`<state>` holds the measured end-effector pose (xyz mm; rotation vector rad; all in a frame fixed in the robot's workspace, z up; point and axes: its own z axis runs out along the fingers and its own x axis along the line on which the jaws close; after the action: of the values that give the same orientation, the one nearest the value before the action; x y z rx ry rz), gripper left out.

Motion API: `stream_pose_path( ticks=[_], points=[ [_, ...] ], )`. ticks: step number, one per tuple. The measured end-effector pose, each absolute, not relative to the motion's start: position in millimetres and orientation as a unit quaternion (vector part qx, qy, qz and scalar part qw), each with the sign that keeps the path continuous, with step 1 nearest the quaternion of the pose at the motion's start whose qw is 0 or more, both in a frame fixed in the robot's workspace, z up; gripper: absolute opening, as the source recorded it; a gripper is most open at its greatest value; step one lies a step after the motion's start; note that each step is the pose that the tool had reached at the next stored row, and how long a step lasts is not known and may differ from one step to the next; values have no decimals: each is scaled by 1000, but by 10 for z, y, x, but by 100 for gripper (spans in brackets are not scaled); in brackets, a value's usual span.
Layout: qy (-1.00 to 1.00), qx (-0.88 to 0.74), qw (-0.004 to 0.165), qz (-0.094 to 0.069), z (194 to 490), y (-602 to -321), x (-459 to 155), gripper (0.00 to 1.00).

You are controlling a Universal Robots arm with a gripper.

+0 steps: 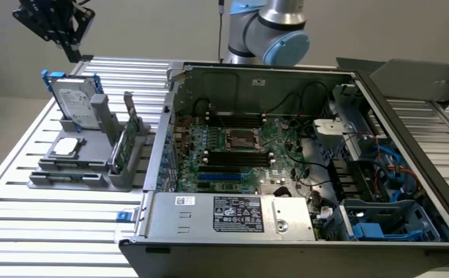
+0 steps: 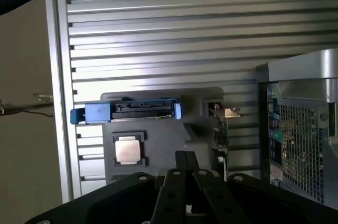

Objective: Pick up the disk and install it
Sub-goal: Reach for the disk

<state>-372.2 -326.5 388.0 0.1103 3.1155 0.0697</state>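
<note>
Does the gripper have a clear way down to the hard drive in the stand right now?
Probably yes. The gripper hangs above the hard drive, which stands upright in the grey holder with its top edge bare; nothing lies between them.

Slatted metal table [image 1: 47,231], grey parts stand [image 1: 70,179], open computer case [image 1: 286,260] standing on it

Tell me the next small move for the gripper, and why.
Probably shift the gripper sideways until it is centred over the top edge of the disk. The disk stands upright in the grey holder, ungrasped, and in the wrist view its blue-railed edge lies off to one side of the gripper, not beneath it.
</note>
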Motion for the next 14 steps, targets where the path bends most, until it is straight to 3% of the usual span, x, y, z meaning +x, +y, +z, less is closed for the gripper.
stream_pose_path(
  ticks=[14],
  points=[
    [999,35,6,22,3830,-3073,-4201,11]
  ],
)
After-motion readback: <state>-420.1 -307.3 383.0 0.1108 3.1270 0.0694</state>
